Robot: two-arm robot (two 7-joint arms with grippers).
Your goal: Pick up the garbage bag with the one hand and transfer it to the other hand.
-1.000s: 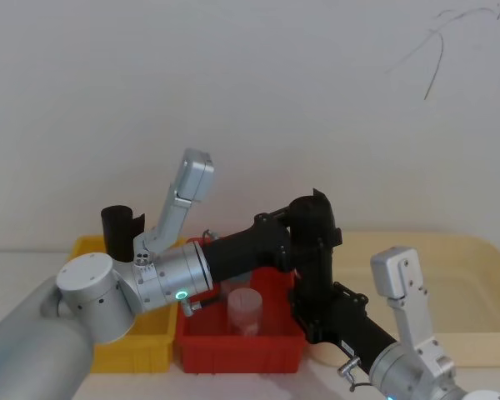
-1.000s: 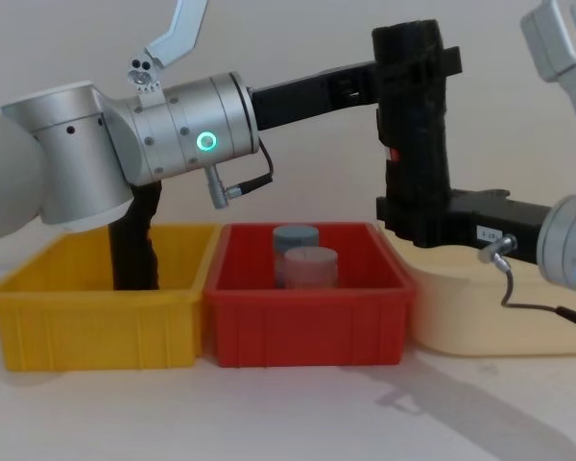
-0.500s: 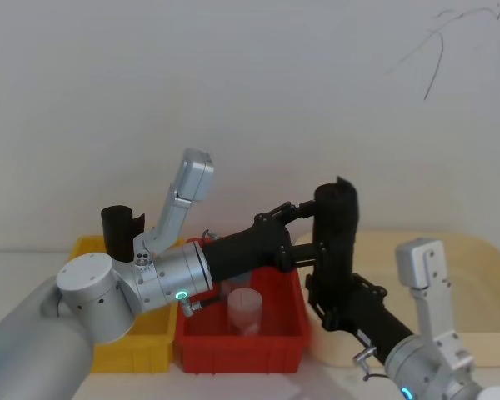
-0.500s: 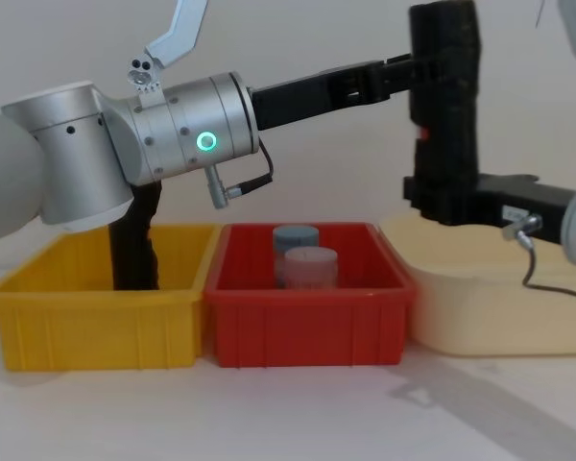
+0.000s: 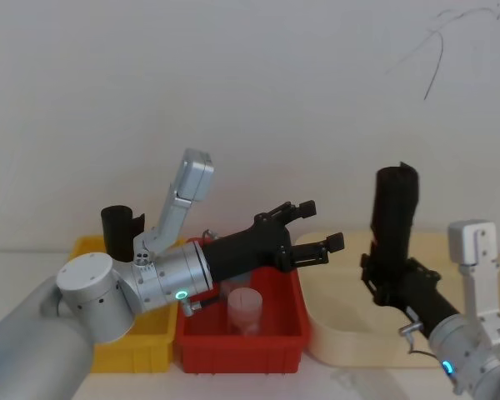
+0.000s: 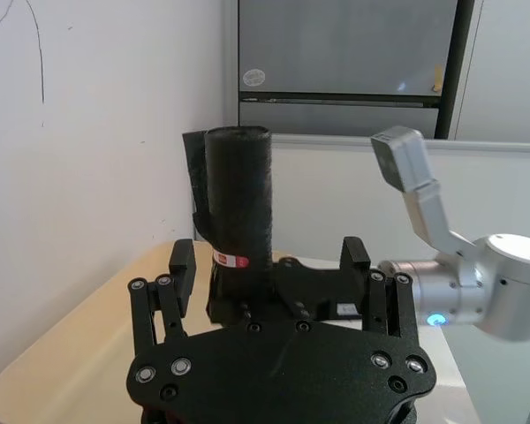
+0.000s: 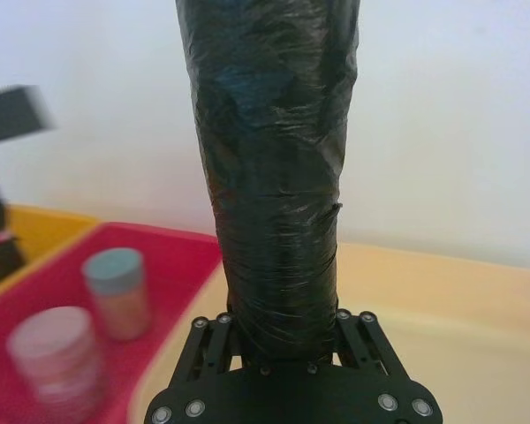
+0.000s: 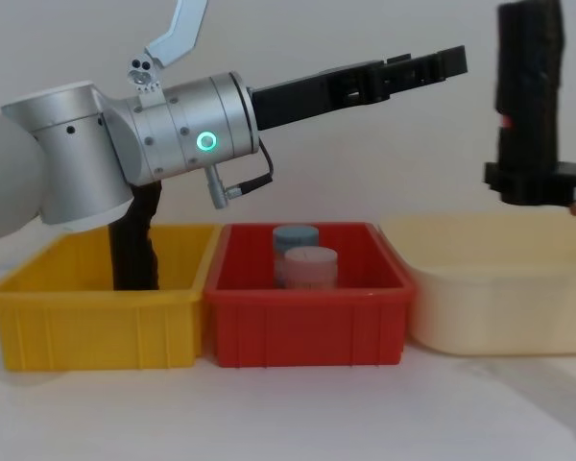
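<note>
Handover looks done
My right gripper [image 5: 389, 279] clamps the garbage bag [image 5: 396, 208] upright; my left gripper [image 5: 320, 223] gapes empty; nothing seems left.

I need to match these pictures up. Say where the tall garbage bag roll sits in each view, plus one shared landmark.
Head view: garbage bag upright at right, its base in the right gripper.
Chest view: top right edge, over the beige tray.
Left wrist view: centre, beyond the open left gripper.
Right wrist view: centre, rising from the gripper.
Shared landmark: the beige tray under it.
</note>
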